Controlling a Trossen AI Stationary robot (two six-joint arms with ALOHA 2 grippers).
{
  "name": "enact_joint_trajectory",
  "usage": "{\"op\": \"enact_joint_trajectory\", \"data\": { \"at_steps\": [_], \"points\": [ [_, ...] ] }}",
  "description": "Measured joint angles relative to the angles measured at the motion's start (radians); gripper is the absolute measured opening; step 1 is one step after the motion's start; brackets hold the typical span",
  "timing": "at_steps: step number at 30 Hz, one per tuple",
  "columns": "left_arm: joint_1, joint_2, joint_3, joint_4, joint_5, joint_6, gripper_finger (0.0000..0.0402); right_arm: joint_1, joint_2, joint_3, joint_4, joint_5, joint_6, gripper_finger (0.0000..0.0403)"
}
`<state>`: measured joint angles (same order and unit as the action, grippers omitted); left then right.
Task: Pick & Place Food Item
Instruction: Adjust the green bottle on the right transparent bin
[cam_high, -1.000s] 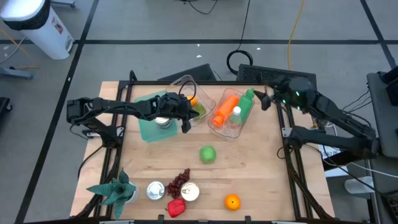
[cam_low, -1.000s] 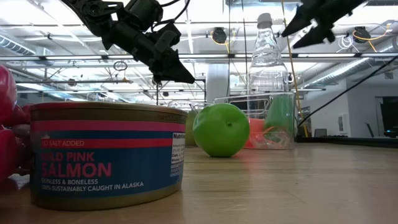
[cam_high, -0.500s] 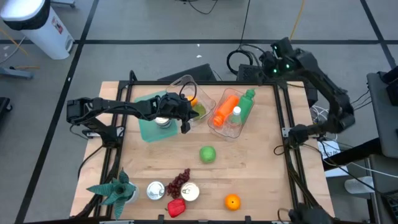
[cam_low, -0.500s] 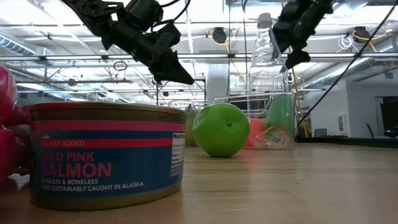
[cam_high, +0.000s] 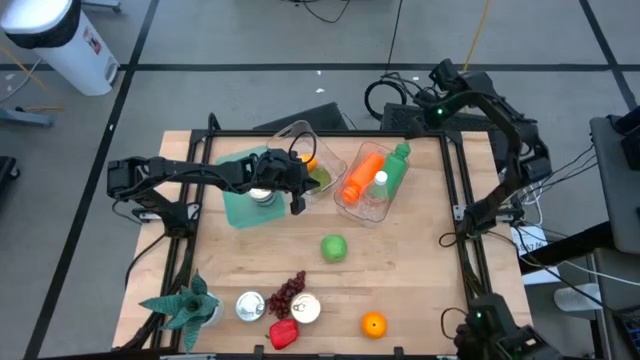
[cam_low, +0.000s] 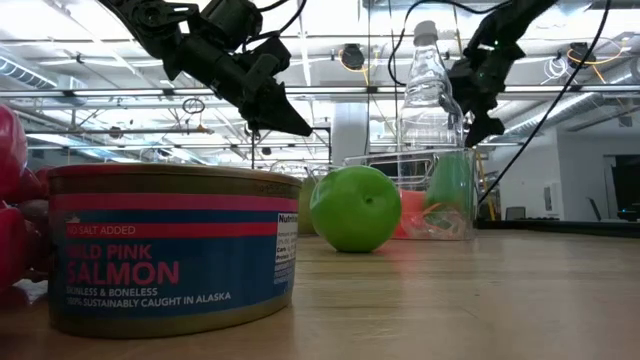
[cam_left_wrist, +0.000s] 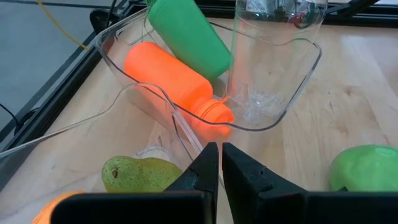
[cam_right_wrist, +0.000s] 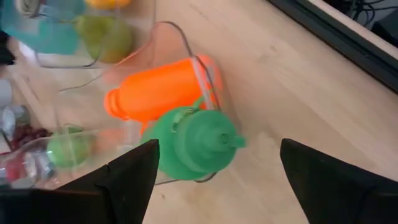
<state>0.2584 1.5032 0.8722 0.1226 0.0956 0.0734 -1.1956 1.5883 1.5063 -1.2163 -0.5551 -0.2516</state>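
My left gripper (cam_high: 298, 205) hangs shut above the table, holding nothing. It is just near of a clear bin (cam_high: 300, 150) that holds a pear (cam_left_wrist: 143, 174) and an orange (cam_high: 310, 160). My right gripper (cam_high: 432, 100) is open and empty over the table's far right corner, tipped down toward a second clear bin (cam_high: 385, 205). In that bin lie an orange bottle (cam_right_wrist: 158, 90), a green bottle (cam_right_wrist: 196, 143) and a clear bottle (cam_low: 430, 90). A green apple (cam_high: 334, 247) rests on the bare wood mid-table.
Along the near edge lie an orange (cam_high: 374, 324), a red pepper (cam_high: 283, 333), grapes (cam_high: 288, 293), two cans (cam_high: 250, 305) and a small plant (cam_high: 185, 305). A teal tray (cam_high: 235, 205) with a can (cam_high: 263, 195) on it sits under my left arm. Bare wood shows right of the apple.
My right arm has swung round at the far right corner. Its gripper has gone toward the table's far edge, sunk a little and tipped downward, and now looks onto the bin with the bottles.
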Motion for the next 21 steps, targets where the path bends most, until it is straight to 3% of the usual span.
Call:
{"op": "enact_joint_trajectory", "data": {
  "at_steps": [15, 21],
  "points": [
    [0.0, 0.0, 0.0, 0.0, 0.0, 0.001, 0.0031, 0.014, 0.078, 0.0, -0.031, 0.003, -0.086, 0.0203],
    [0.0, 0.0, 0.0, 0.0, 0.0, 0.001, 0.0031, 0.014, 0.079, 0.0, -0.035, 0.004, -0.092, 0.0172]
  ]
}}
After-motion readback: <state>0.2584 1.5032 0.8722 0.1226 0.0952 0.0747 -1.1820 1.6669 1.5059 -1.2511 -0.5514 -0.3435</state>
